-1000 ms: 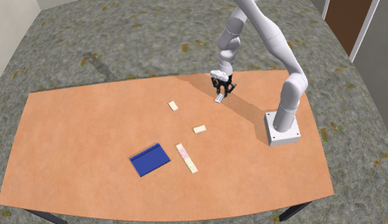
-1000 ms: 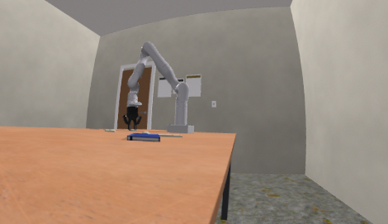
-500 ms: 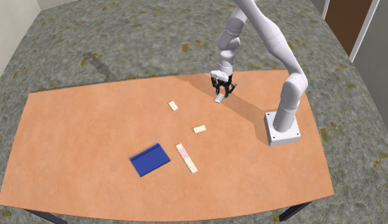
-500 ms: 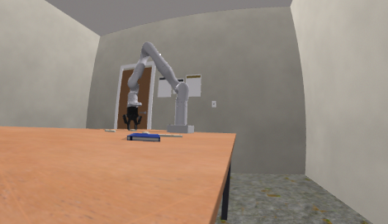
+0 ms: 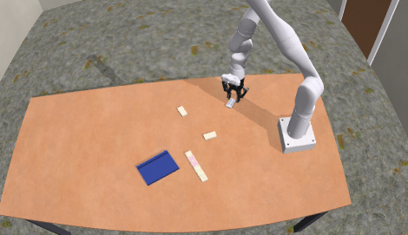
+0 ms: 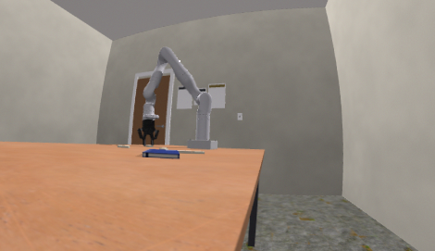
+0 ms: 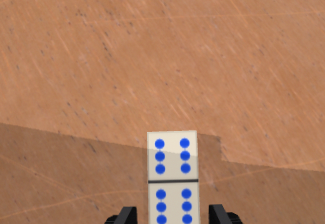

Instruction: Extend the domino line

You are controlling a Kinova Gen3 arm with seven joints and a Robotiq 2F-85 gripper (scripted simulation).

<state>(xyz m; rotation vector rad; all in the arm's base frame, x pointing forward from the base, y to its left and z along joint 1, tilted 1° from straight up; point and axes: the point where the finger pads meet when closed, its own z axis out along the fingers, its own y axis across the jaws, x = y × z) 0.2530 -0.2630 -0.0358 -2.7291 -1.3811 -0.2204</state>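
domino (image 7: 173, 175) lower half cut off, line (image 5: 196, 166) pips too small

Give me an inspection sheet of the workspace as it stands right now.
Surface: orange-brown wooden table, scuffed.
Job's things: white double-six domino with blue pips face visible between the fingers; two cream blank-backed dominoes lying apart; pale face-up line of dominoes.
Clutter: flat blue book beside the line.
Grippers: black pincer opened, fingers standing off the domino's sides.
Cables: nothing seen.
Surroundings: white arm base, brown door, mottled grey floor.
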